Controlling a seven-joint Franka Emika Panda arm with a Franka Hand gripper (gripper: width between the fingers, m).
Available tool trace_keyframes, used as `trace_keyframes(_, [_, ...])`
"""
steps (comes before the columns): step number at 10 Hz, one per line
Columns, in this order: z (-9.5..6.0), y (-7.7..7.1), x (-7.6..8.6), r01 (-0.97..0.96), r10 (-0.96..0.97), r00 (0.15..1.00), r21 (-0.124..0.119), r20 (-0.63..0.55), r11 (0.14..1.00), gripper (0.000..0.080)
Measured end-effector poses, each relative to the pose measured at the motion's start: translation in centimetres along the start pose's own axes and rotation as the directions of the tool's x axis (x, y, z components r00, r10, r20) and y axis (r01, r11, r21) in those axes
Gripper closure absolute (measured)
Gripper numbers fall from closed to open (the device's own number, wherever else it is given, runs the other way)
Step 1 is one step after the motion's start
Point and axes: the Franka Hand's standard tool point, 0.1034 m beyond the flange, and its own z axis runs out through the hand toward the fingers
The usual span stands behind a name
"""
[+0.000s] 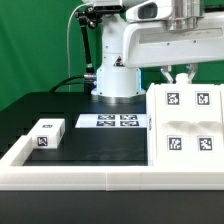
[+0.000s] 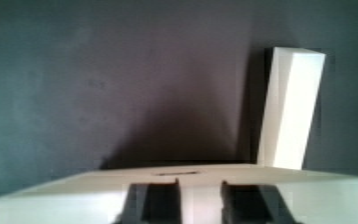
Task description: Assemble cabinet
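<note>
The cabinet body (image 1: pixel 186 126), a large matte white box with tags on its face, stands at the exterior view's right. My gripper (image 1: pixel 181 76) is down on its far top edge. In the wrist view my gripper (image 2: pixel 197 205) has its two dark fingers (image 2: pixel 153 200) close together, with the body's white surface (image 2: pixel 69 195) between and around them. It is closing on that edge. A white rail lies on the table beyond the body. A smaller white block (image 1: pixel 47 133) with tags lies apart at the exterior view's left.
The marker board (image 1: pixel 108 121) lies flat on the black table in front of the arm's base (image 1: pixel 117 80). A long white rail (image 1: pixel 90 176) edges the table's front and left side. Black table (image 2: pixel 123 80) shows beyond the body in the wrist view.
</note>
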Motion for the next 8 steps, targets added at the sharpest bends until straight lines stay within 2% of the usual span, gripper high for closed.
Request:
trace_keyframes(3, [-1.05, -0.10, 0.95, -0.001, 0.001, 1.000, 0.005, 0.011, 1.000, 0.0707])
trace_keyframes(8, [-0.87, -0.09, 0.97, 0.000, 0.000, 1.000, 0.005, 0.014, 1.000, 0.0745])
